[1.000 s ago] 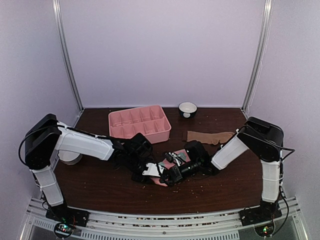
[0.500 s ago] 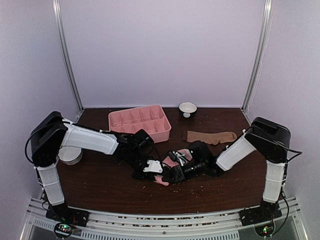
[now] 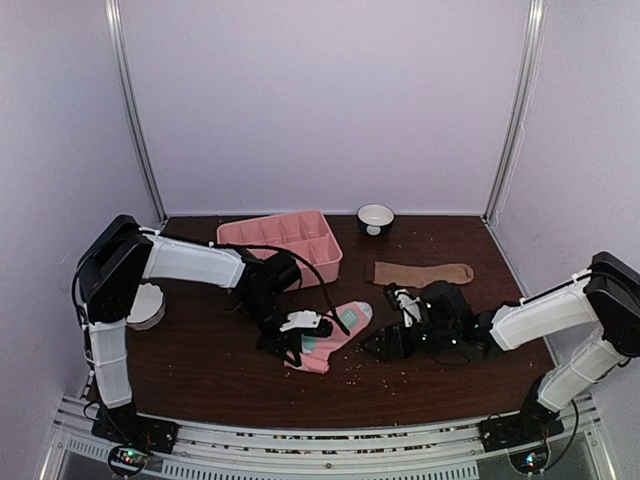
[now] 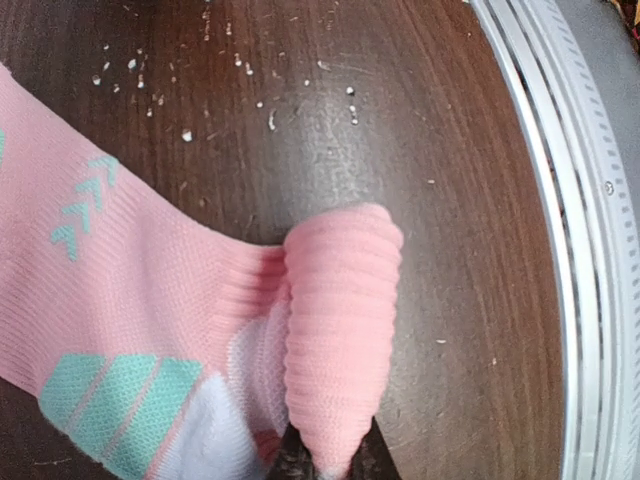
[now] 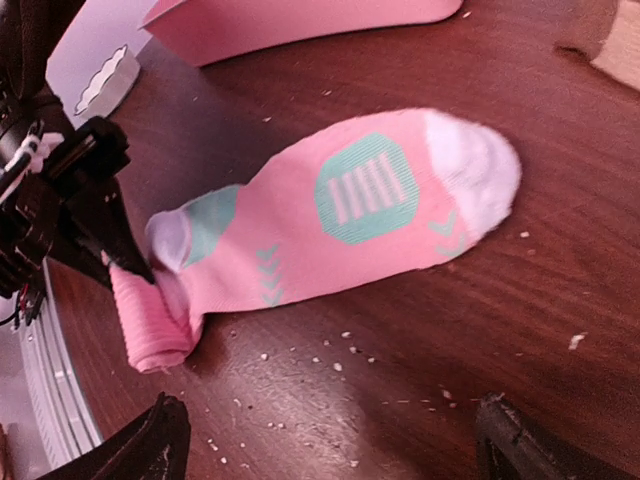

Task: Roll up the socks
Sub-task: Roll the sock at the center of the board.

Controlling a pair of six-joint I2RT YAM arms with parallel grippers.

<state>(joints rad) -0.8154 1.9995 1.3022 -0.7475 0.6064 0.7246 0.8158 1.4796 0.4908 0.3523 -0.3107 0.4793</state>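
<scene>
The left gripper [image 3: 297,336] pinches the folded cuff of the pink sock [image 3: 335,340], which lies flat mid-table. The right gripper [image 3: 384,345] hangs spread near its toe. Best to roll the cuff tightly toeward while the right pins the toe. The tan sock [image 3: 422,272], second of 2, lies flat behind.

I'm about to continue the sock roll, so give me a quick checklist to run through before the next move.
1. Grip: left gripper shut on the pink sock at its cuff: ok.
2. Roll start: cuff turned over into a small roll: ok.
3. Helper: right gripper open, apart from the pink sock: ok.
4. Rest of the pink sock flat on the table: ok.
5. Pairing: tan sock in the roll: not ok, it lies apart.
</scene>
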